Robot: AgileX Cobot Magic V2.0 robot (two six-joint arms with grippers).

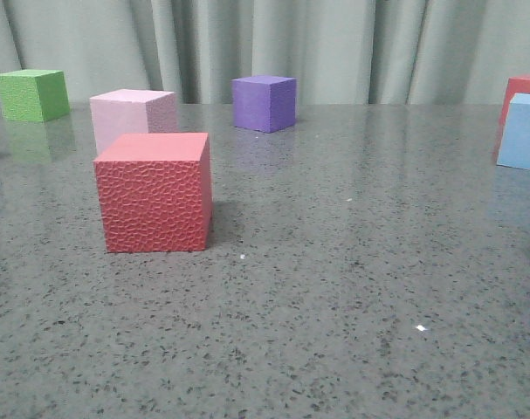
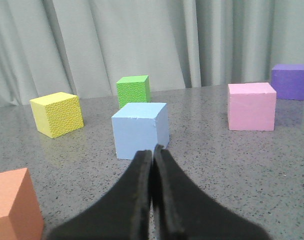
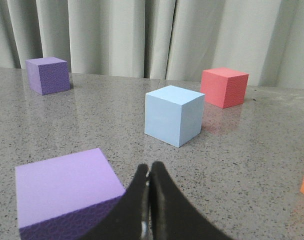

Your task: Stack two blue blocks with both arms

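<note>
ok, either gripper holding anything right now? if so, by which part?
Nothing held. Left gripper and right gripper are both shut on nothing; each blue block sits untouched on the table ahead.

The counter (image 1: 334, 288) is glossy speckled stone. The blue blocks (image 2: 140, 130) (image 3: 173, 115) look smooth and matt; the red cube (image 1: 154, 192) is pebbled. Cloth curtain (image 1: 334, 44) behind.

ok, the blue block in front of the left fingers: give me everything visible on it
The blue block is a pale sky-blue cube with smooth, matte faces, foam by the look, with no visible marks. It sits flat and upright on the speckled grey table, one vertical edge turned toward the camera. Nothing touches it. The shut left gripper points at it from just short; a green cube stands behind.
</note>
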